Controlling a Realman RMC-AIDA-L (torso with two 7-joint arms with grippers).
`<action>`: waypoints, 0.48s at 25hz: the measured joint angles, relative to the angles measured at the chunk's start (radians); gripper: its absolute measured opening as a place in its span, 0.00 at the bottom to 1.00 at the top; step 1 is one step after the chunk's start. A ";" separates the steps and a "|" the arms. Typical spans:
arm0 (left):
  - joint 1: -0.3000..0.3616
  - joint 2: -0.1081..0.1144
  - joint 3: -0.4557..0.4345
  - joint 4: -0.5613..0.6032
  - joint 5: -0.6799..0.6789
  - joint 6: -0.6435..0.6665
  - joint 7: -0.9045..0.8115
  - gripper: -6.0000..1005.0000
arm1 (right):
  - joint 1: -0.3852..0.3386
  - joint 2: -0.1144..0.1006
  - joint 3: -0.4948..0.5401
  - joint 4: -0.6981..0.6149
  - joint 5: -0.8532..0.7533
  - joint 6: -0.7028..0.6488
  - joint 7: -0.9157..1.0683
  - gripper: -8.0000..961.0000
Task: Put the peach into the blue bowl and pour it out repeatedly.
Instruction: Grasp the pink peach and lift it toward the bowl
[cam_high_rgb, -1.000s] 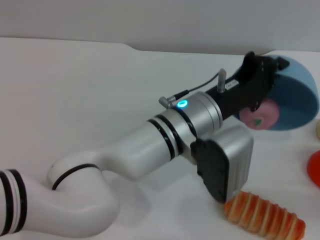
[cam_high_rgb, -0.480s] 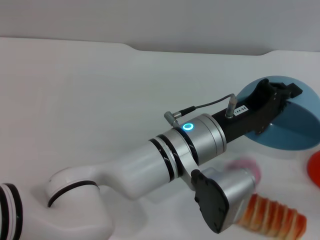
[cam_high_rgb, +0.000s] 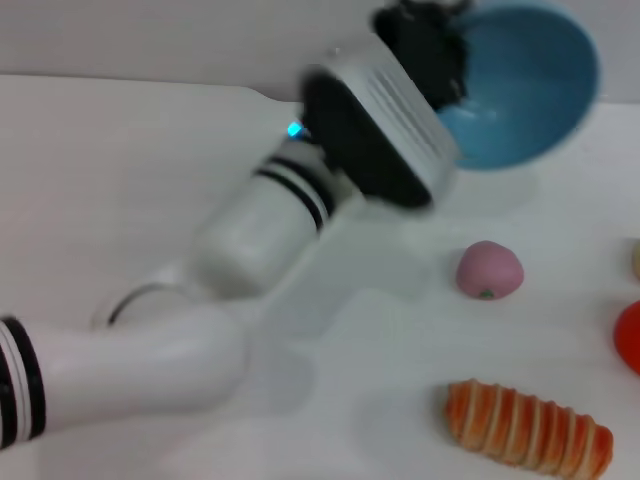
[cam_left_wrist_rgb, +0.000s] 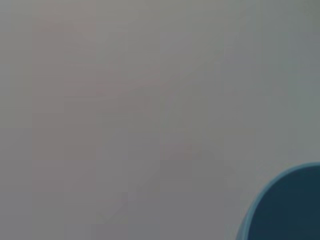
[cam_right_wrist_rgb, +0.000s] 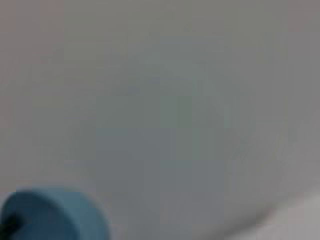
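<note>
left pincer (cam_high_rgb: 432, 45) grasping blue bowl (cam_high_rgb: 530, 90) rim, raised | peach (cam_high_rgb: 489, 269) on table (cam_high_rgb: 150, 170)

A white table (cam_high_rgb: 120, 160) fills the scene, its far edge meeting a plain grey wall (cam_high_rgb: 150, 35).

Blue bowl (cam_high_rgb: 530, 95): smooth, glossy glaze. Peach (cam_high_rgb: 489, 269): matt pink skin. Striped loaf (cam_high_rgb: 527, 428): ridged, slightly shiny surface. Table (cam_high_rgb: 130, 170): smooth white matt top. Left arm (cam_high_rgb: 250, 235): glossy white shell, ribbed silver housing.
</note>
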 joint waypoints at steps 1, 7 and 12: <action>-0.003 0.001 -0.044 0.002 -0.054 0.042 -0.027 0.01 | 0.005 0.000 -0.008 -0.053 -0.049 -0.012 0.095 0.52; -0.038 0.007 -0.362 -0.075 -0.311 0.511 -0.136 0.01 | 0.084 -0.020 -0.063 -0.234 -0.268 -0.079 0.453 0.52; -0.021 0.010 -0.388 -0.088 -0.336 0.596 -0.173 0.01 | 0.228 -0.044 -0.190 -0.217 -0.463 0.032 0.584 0.52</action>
